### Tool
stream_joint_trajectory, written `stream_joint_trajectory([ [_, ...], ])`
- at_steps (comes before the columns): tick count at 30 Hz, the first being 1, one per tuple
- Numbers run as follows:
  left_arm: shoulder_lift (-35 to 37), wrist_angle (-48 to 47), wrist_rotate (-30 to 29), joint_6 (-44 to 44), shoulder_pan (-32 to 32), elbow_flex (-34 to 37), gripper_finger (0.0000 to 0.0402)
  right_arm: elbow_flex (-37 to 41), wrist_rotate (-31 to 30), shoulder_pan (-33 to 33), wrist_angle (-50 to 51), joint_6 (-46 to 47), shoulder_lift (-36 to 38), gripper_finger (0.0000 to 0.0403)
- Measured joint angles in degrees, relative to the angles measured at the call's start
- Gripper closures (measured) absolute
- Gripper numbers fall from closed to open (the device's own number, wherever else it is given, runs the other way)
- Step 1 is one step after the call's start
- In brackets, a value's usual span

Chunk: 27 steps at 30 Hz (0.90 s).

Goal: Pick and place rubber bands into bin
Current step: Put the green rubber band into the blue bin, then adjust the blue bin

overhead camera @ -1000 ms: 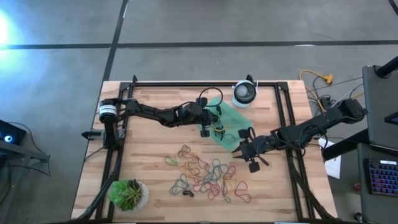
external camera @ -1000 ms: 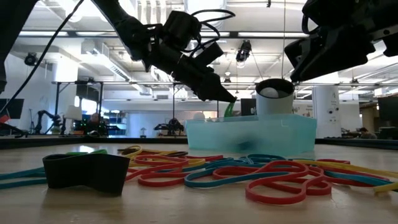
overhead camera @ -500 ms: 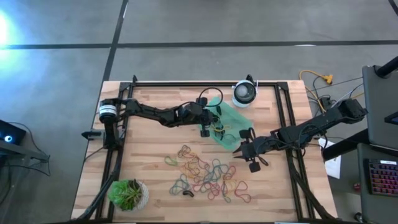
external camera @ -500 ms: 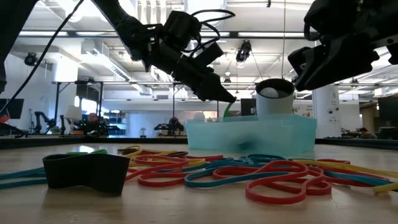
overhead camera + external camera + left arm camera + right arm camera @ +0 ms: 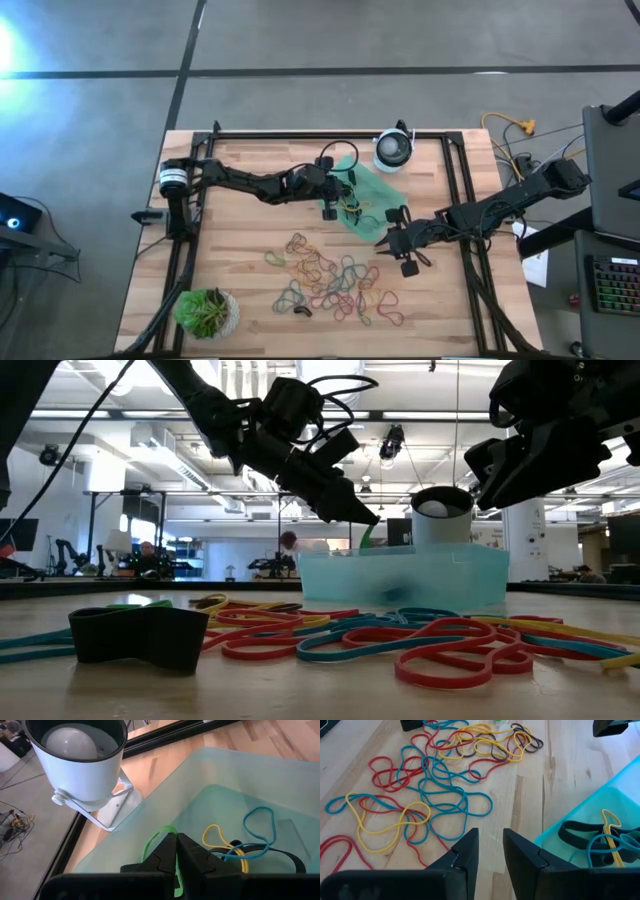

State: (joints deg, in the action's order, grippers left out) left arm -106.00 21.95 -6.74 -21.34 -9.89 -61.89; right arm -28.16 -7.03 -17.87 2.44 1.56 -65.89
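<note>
The square bin [image 5: 366,196] sits turned cornerwise on the desk [image 5: 240,250], one side toward the white round device [image 5: 393,151], with a few rubber bands [image 5: 235,842] lying flat inside and many more spread in a loose heap [image 5: 335,282] nearer the potted plant [image 5: 207,312]. Above the bin, the left hand [image 5: 176,854] is closed on a green band [image 5: 156,839] that hangs down over the tray. The right hand [image 5: 489,849] hovers beside the bin's near corner above the heap, fingers partly open and empty.

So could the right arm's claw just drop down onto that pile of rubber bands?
Probably yes: the right claw hangs open beside the bin, with the rubber bands lying uncovered just ahead.
</note>
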Motion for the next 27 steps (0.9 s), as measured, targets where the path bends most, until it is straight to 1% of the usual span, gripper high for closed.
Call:
stream_joint_trajectory([
  [5, 0.02, -0.31, 0.0, 0.1, 0.0, 0.0, 0.0401, 0.0, 0.0, -0.01, -0.11, 0.0, 0.0, 0.0319],
  [7, 0.02, -0.35, 0.0, 0.15, 0.0, 0.0, 0.0393, 0.0, 0.0, 0.0, -0.24, 0.0, 0.0, 0.0317],
  [14, 0.02, -0.32, 0.02, 0.15, 0.04, 0.0, 0.0324, 0.0, 0.0, 0.0, -0.26, 0.0, 0.0, 0.0312],
  [18, 0.02, -0.32, 0.07, -0.03, 0.28, 0.02, 0.0303, 0.07, 0.46, -0.01, 0.16, 1.98, 0.0, 0.0317],
  [20, 0.04, -0.3, 0.05, -0.03, 0.29, 0.02, 0.0301, 0.09, 2.91, 0.02, 0.42, 4.06, 0.0, 0.032],
  [24, 0.04, -0.5, 0.02, -0.02, 0.3, 0.02, 0.0301, 0.2, 11.52, -0.34, 0.4, 9.02, 0.0, 0.0323],
  [27, 0.06, -1.94, 0.0, 0.31, 0.28, 0.02, 0.0301, 0.64, 12.26, -2.12, 0.37, 11.85, -0.26, 0.0323],
])
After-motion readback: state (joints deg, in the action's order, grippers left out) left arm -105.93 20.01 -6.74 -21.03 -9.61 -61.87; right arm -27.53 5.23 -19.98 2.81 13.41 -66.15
